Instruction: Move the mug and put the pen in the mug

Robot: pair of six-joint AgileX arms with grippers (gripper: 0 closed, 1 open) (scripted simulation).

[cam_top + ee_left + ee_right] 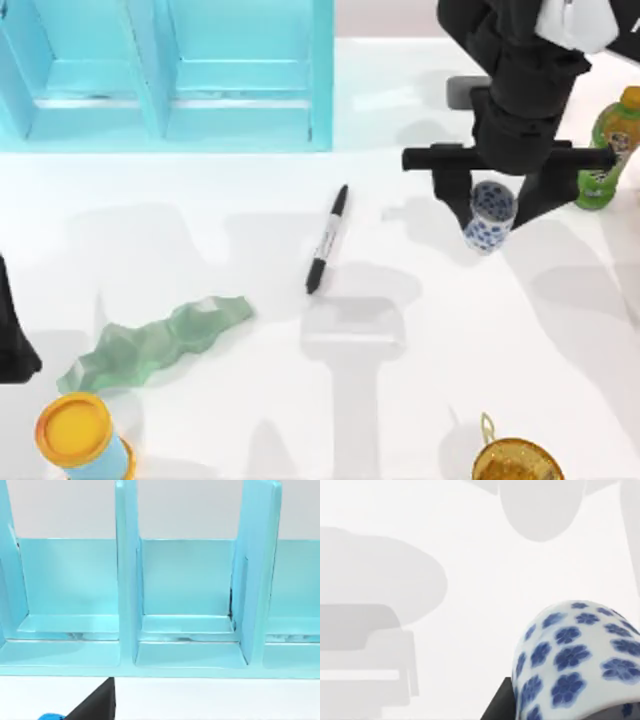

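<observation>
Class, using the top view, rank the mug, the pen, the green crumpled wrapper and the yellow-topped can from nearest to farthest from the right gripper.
Measured from the right gripper:
1. The mug, between its fingers, on the table's right.
2. The pen, lying near the centre.
3. The green crumpled wrapper, left of centre.
4. The yellow-topped can, at the near left corner.

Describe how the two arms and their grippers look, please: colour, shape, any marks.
Both arms are plain black, with no marks or cables that I can see. The right arm is thick and rounded, with a white part near the top edge; its gripper has a long straight crossbar and two flat fingers. The left arm is a dark shape at the table's left edge.
</observation>
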